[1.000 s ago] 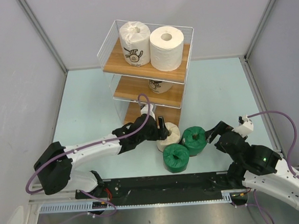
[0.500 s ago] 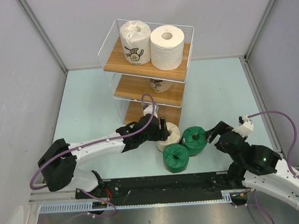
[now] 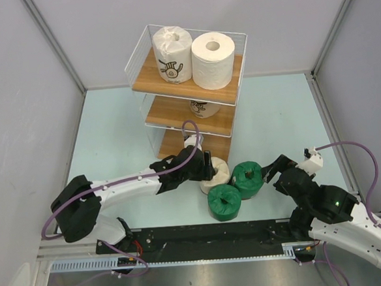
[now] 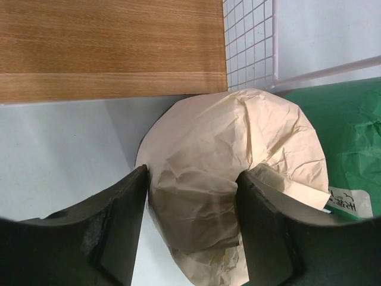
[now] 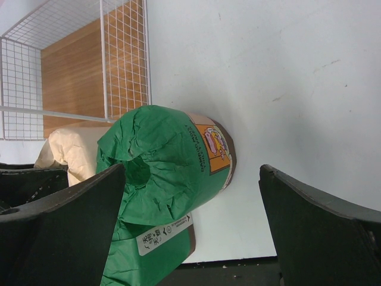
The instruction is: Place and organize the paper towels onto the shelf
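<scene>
**Left arm.** The left pincer [image 3: 208, 164] [image 4: 190, 179] straddles one wall of a beige paper-wrapped cylindrical roll [image 3: 220, 172] [image 4: 238, 137]. The roll stands on the pale green table [image 3: 111, 135]. One finger lies against the roll's outer side and the other sits in its crumpled centre hollow. Both lie close against the wrap, but whether they actually pinch it cannot be told. Just beyond the tips stands the three-tier white wire shelf with brown wooden boards [image 3: 175, 111] [image 4: 113, 47].

**Right arm.** The right pincer [image 3: 269, 171] [image 5: 191, 170] is spread wide and holds nothing. A dark green wrapped roll [image 3: 248, 178] [image 5: 166, 155] stands just ahead of its tips. A second dark green roll [image 3: 224, 201] stands between the two pincers.

**Shelf contents.** Well beyond the left pincer, a white-wrapped roll with dark logo [image 3: 171, 56] and a plain white roll [image 3: 212, 59] stand side by side on the top board.
</scene>
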Robot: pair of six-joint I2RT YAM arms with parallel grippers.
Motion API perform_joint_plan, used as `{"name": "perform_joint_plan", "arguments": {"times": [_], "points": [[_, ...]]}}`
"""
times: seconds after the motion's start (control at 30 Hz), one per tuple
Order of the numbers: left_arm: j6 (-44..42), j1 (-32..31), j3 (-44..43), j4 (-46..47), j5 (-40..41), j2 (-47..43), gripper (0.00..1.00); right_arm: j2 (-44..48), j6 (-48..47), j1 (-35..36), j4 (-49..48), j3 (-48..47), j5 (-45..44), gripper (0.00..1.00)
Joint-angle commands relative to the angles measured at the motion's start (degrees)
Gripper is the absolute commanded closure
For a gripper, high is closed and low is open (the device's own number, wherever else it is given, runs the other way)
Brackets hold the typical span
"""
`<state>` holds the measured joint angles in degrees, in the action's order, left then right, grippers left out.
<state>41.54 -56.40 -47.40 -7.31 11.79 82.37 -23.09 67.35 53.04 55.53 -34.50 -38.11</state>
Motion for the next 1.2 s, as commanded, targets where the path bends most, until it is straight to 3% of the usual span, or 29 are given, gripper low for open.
{"name": "perform_joint_plan", "arguments": {"times": [0.0,0.37,0.7,1.17], "points": [[-0.3,0.1,0.0,1.0,-0.5,-5.5,0.37,-0.3,1.6,0.1,0.3,0.4,-1.4,0.00],[0.1,0.1,2.5,-2.0,1.8,-18.3,0.36,-0.8,1.7,0.1,0.3,0.3,-1.6,0.00],[-0.6,0.1,2.0,-3.9,3.2,-14.2,0.17,-0.4,1.7,0.1,0.4,0.3,-1.4,0.00],[-0.2,0.1,1.7,-0.8,2.9,-6.2,0.18,-0.3,1.7,0.1,0.3,0.3,-1.4,0.00]]}}
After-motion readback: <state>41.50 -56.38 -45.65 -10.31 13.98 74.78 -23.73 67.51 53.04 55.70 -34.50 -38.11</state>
